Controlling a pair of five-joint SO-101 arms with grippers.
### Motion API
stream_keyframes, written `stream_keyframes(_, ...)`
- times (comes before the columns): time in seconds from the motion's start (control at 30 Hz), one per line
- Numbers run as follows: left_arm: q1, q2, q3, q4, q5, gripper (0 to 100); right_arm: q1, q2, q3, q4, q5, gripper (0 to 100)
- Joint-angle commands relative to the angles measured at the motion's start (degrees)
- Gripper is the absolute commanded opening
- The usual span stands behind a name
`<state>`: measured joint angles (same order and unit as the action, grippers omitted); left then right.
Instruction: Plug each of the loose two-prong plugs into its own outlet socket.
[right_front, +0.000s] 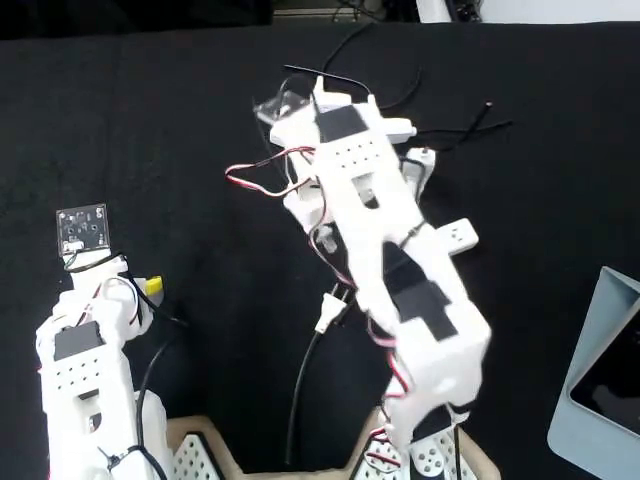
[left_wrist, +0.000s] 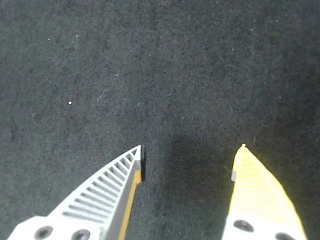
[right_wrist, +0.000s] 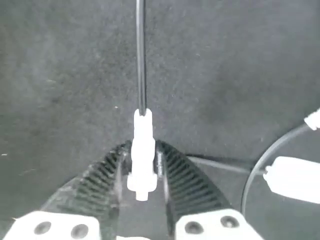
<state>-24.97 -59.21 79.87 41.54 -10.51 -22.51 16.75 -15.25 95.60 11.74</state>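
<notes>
Plug (right_wrist: 142, 140) pinched mid-body by right pincer (right_wrist: 142, 150), its black cord (right_wrist: 141, 50) leading away, left pincer (left_wrist: 191, 147) spread over black cloth (left_wrist: 150, 60)

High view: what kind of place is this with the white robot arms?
Probably a robotics lab or workbench: a left arm and right arm stand at a black-covered table, with a loose plug on its cable and a white outlet block.

This looks like a robotics lab: a table (right_front: 150, 120) covered with black cloth, white plastic arms (right_front: 385, 230) with loose red wires (right_front: 250, 180).
</notes>
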Motion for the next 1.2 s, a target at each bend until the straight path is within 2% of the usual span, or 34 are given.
stream_keyframes(0.0, 0.0, -0.9, -0.9, -1.1, 0.1, 29, -2.6, -10.6, 6.5, -1.9, -4.4, 1.1)
stream_keyframes(0.1, 0.0, -1.0, -2.2, -1.1, 1.0, 29, -4.7, -18.4, 16.5, -8.6, -6.8, 1.1)
stream_keyframes(0.33, 0.7, -1.0, -9.1, -1.1, 10.4, 29, -9.3, -36.1, 40.0, -30.1, -9.7, 1.1)
stream_keyframes(0.57, 10.2, -0.8, -14.0, -2.0, 15.6, 29, -9.7, -46.5, 52.0, -45.2, -12.7, 1.1)
stream_keyframes(0.8, 17.7, -0.3, -12.3, -13.3, 18.2, 29, -13.9, -51.4, 61.5, -54.3, -13.1, 1.1)
stream_keyframes(1.17, 26.7, -0.9, -11.4, -13.7, 17.9, 29, -16.3, -59.3, 70.5, -61.1, -13.1, 1.1)
